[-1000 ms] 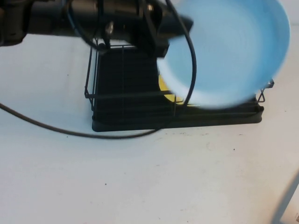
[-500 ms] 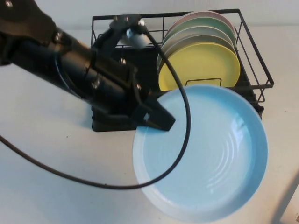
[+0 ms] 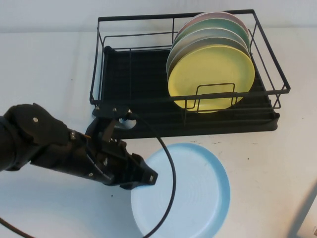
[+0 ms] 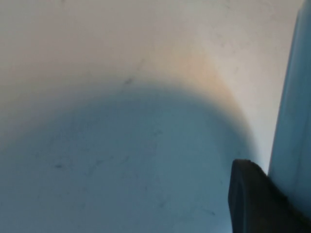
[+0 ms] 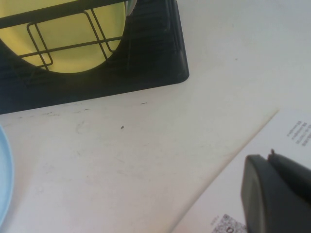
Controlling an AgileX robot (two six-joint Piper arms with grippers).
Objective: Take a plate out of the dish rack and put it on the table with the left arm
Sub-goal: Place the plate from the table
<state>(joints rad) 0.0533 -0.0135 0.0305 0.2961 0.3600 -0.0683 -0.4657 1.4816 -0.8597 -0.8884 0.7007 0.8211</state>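
Observation:
The light-blue plate [image 3: 190, 191] lies nearly flat, low over the table [image 3: 49, 64] in front of the dish rack [image 3: 131, 74]; I cannot tell whether it touches the surface. My left gripper [image 3: 147, 177] is shut on the plate's left rim. In the left wrist view one of the fingers [image 4: 245, 204] sits against the plate's edge [image 4: 294, 107], with the plate's shadow on the table below. My right gripper [image 5: 265, 162] is shut and empty, low at the table's right front corner. The plate's rim also shows in the right wrist view [image 5: 4, 179].
A yellow plate [image 3: 211, 77] stands at the front of a row with grey and green plates [image 3: 208, 29] in the rack's right half. The rack's left half holds no plates. A printed paper sheet [image 5: 286, 136] lies under the right gripper. The left arm's cable [image 3: 171, 198] loops over the blue plate.
The left arm has swung the blue plate from high over the rack down and toward the front. The plate has gone from tilted to nearly flat and now sits low in front of the rack.

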